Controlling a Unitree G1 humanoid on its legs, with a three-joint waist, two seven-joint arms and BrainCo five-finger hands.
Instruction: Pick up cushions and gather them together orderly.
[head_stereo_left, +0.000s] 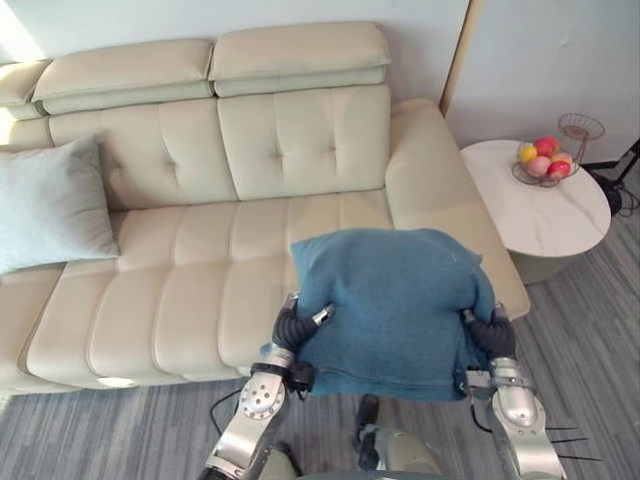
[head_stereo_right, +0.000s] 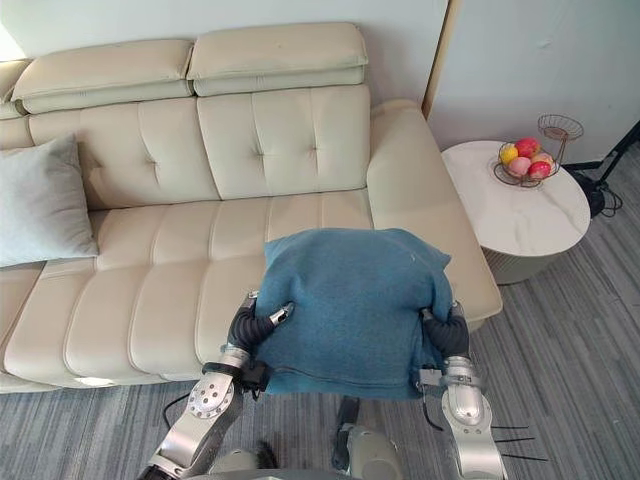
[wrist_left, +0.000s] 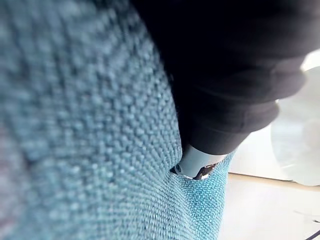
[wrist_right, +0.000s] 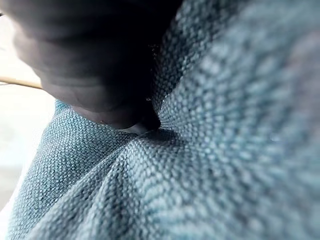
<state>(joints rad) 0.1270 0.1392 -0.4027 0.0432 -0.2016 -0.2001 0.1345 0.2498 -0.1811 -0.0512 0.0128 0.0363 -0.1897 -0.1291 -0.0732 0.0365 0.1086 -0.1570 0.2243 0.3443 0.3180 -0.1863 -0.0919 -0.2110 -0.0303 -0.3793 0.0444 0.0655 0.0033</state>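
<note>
gripping cushion (head_stereo_left: 400, 300); fruit (head_stereo_left: 545, 158) in wire bowl (head_stereo_left: 530, 181)

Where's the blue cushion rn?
In the eye views, blue cushion held between left hand and right hand, over the right end of the sofa.

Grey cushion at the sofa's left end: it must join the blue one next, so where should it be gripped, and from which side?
Probably by its right edge, near the lower corner, coming from the front over the seat. The grey cushion leans back against the backrest of the sofa, so its rear is blocked, while that edge is exposed toward the open seat.
</note>
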